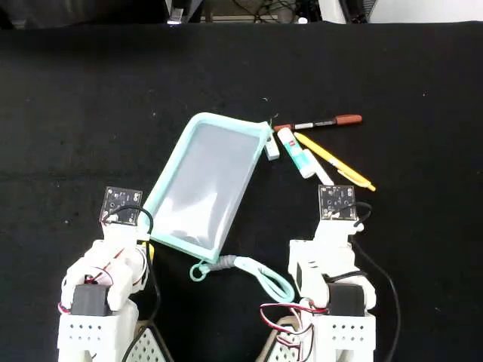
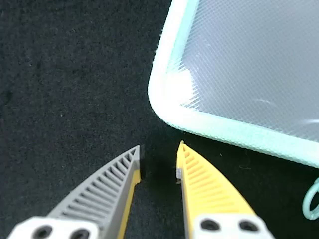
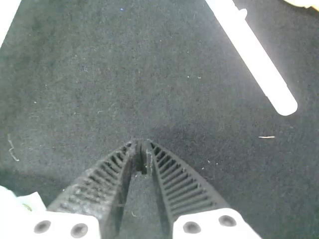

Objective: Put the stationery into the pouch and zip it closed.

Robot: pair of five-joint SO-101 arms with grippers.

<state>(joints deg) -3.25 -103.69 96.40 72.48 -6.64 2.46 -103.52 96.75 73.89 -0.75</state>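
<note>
A mint-green pouch [image 1: 200,185] with a translucent face lies flat and slanted in the middle of the black table. Beside its far right corner lie the stationery items: a red-capped pen [image 1: 321,122], a white and green tube [image 1: 296,151], a yellow pen [image 1: 336,162], a white pen [image 1: 321,172] and a small white eraser [image 1: 272,148]. My left gripper [image 2: 159,148] hovers slightly open with nothing in it, just short of the pouch's near corner [image 2: 169,94]. My right gripper [image 3: 142,145] is shut over bare cloth, short of the white pen [image 3: 254,55].
The pouch's mint strap [image 1: 256,275] curls on the table between the two arm bases, and its loop [image 2: 311,201] lies near my right gripper. Open black cloth [image 1: 83,121] spreads to the left and far side. The table's far edge [image 1: 241,21] is at the back.
</note>
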